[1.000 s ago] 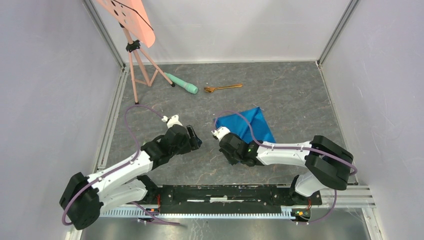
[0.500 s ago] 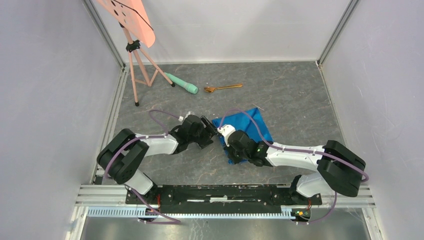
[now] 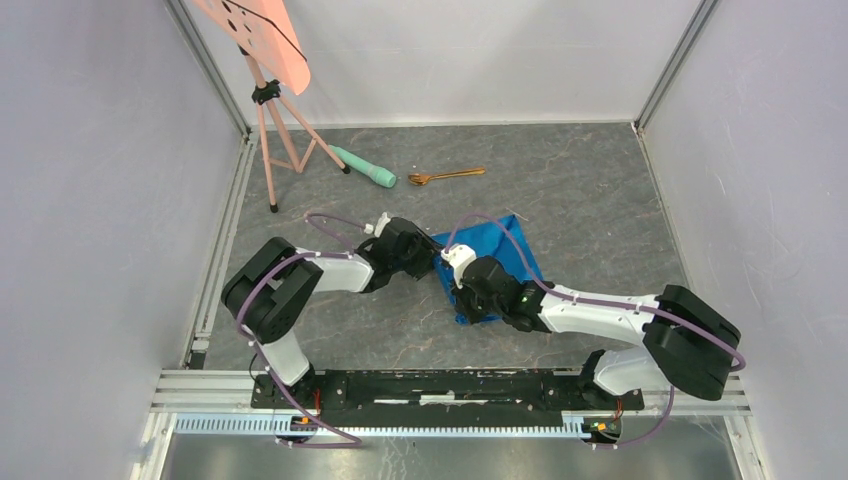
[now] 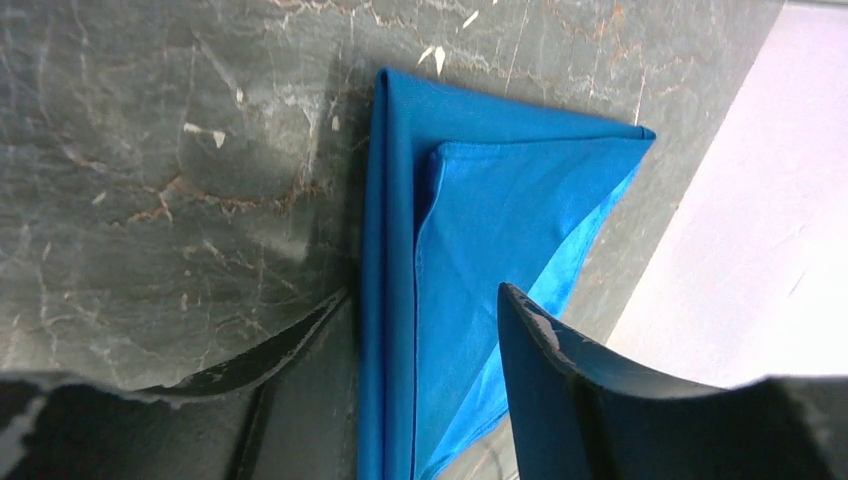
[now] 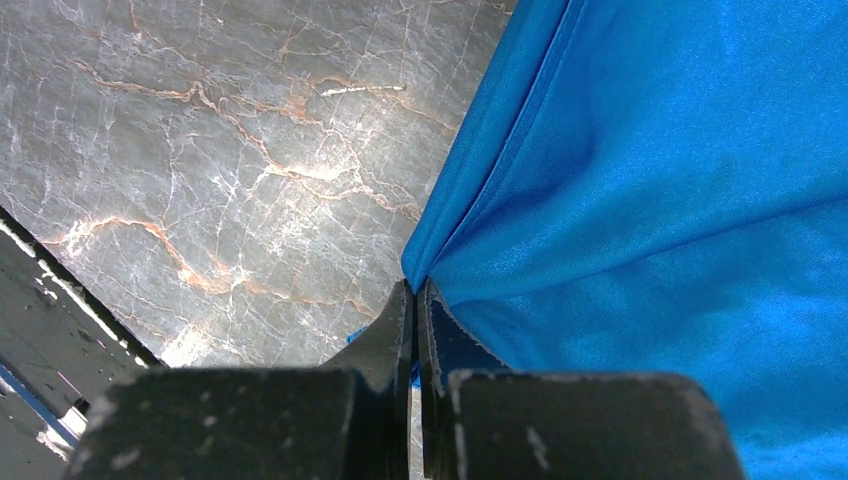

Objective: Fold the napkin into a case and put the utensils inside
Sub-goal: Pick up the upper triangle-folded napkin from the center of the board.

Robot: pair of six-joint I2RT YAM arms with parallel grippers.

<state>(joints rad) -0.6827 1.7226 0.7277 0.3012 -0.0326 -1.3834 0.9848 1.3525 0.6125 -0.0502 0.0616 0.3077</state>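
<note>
one napkin (image 4: 500,200), one spoon (image 3: 447,176); left claw (image 4: 422,293) spread, right claw (image 5: 415,290) pinching napkin.

Robotics lab cell; plain white walls (image 3: 80,200), aluminium framing (image 3: 210,68), marble-look tabletop (image 3: 600,200), tripod (image 3: 267,150)

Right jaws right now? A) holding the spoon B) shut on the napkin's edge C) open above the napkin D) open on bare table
B: the right wrist view shows the right gripper with its jaws pressed together on a pinch of the napkin; the spoon lies far off, untouched.
</note>
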